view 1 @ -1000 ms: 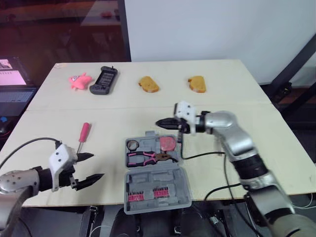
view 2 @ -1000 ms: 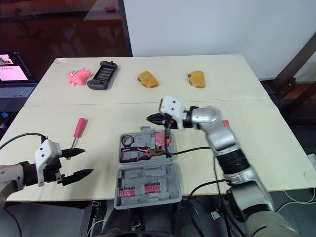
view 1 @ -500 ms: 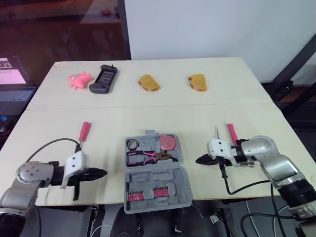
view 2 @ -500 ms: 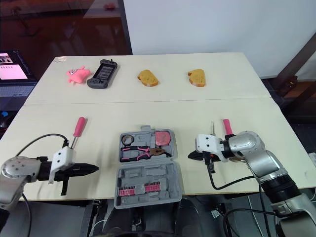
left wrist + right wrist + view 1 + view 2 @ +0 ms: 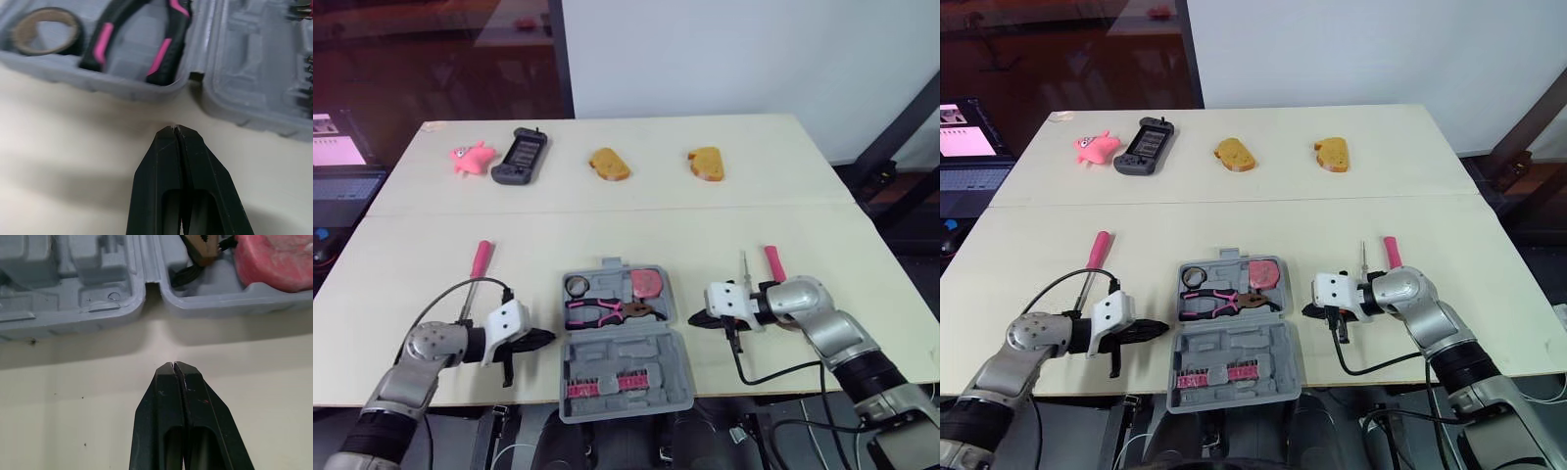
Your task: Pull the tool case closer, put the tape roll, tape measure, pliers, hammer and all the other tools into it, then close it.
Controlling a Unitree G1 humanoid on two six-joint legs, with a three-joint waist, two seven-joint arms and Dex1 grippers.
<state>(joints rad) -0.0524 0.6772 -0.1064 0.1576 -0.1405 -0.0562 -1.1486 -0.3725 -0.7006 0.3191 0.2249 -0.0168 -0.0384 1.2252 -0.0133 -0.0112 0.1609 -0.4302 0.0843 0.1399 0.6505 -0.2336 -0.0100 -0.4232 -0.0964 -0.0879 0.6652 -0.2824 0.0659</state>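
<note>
Head view: we log the tool case [image 5: 625,354] open at the near edge of the table [image 5: 607,211], with the left gripper [image 5: 544,338] and right gripper [image 5: 695,319] flanking it.
Left wrist: pinched shut, empty, facing the cased pliers [image 5: 132,36].
Right wrist: pinched shut, empty, near the tape measure [image 5: 276,259].

Both arms reach in low from the near side, elbows out, forearms angled toward each other. The left gripper [image 5: 550,336] points right, its fingers [image 5: 166,166] pressed together. The right gripper [image 5: 692,319] points left, fingers [image 5: 164,396] likewise pressed together.
</note>
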